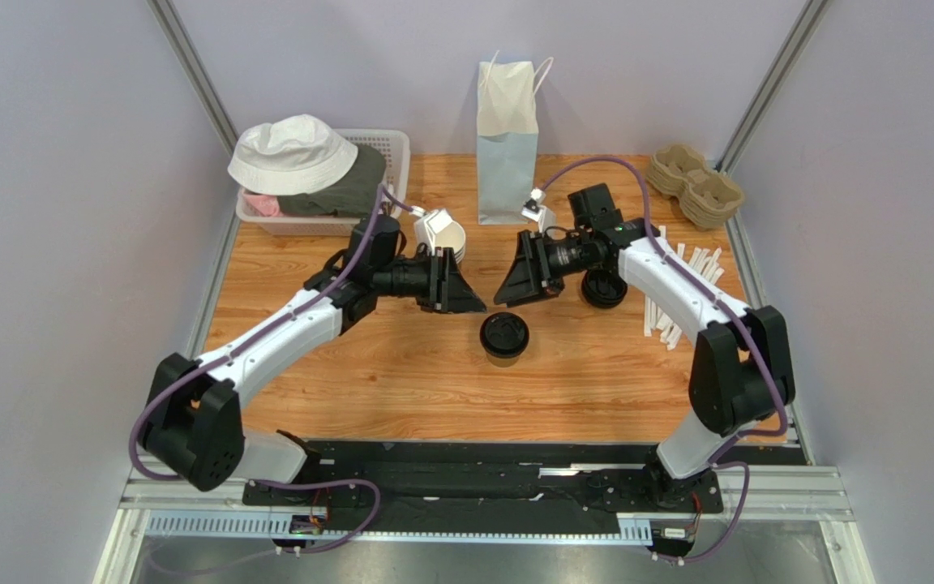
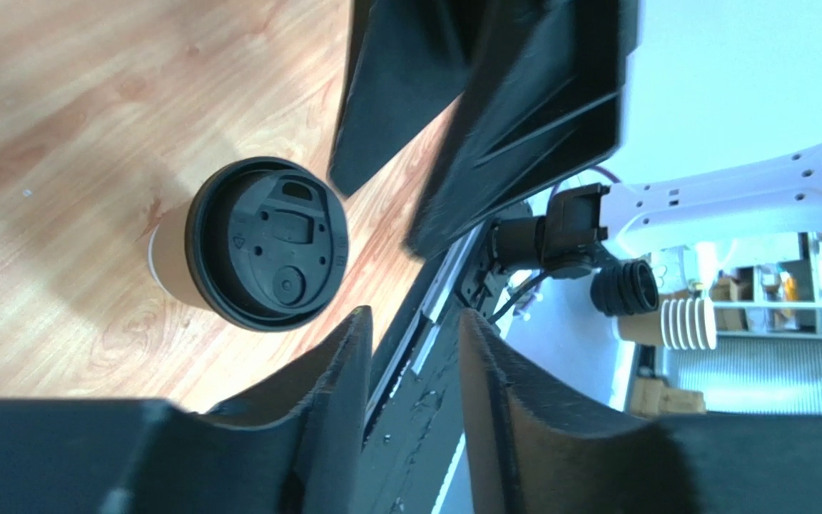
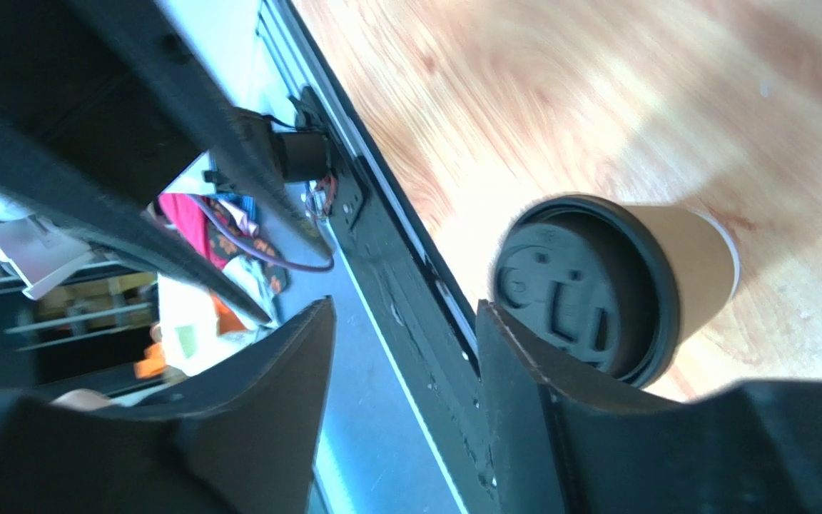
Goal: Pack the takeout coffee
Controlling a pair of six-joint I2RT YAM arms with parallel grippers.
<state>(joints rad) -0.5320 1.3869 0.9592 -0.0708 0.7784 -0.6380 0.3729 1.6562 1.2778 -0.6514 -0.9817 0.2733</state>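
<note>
The takeout coffee point(image 1: 504, 337) stood upright with its lid on, mid-table, just in front of both arms. The left end effector point(image 1: 460, 286) and right end effector point(image 1: 517, 278) hovered nearly nose to nose, both partly open and empty. My worry was they'd clash or knock the cup over. Smooth wood table point(image 1: 582, 380), plain lilac walls.

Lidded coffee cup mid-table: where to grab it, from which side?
Grip the paper wall of the coffee cup just below the lid, coming in level from a side. It stands upright and alone on the table; the lid might pop off.
</note>
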